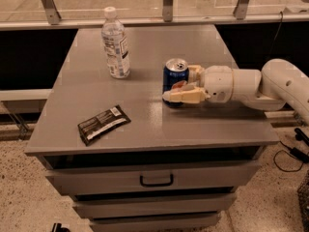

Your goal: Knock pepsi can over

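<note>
Grey surface (145,129) bears the upright pepsi can (175,74), straddled by our open end effector (179,85); pushing low may only slide it.

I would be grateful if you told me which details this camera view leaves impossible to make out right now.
Camera view:
1. The pepsi can: its lower front is covered by the near finger of the gripper, which straddles it, open; whether they touch is unclear.
2. The robot arm: cut off by the right edge.
3. The dark wrapper and the water bottle label: print too small to read.
</note>
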Controlling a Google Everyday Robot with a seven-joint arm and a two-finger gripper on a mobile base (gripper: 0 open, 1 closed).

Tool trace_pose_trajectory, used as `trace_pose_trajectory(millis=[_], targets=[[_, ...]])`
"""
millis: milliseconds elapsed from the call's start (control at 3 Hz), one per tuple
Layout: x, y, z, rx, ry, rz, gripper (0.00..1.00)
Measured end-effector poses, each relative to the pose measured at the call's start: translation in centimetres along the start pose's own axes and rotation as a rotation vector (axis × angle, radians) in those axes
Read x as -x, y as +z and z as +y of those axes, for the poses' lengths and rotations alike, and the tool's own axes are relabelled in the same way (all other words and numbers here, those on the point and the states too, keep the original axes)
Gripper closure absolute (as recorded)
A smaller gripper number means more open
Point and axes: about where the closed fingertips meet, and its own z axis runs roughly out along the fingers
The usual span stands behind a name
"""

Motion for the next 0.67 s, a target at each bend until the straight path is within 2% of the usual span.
trace_pose_trajectory(millis=[667], targets=[[0.19,-1.39,-0.75,-0.019,0.007,0.035,0.85]])
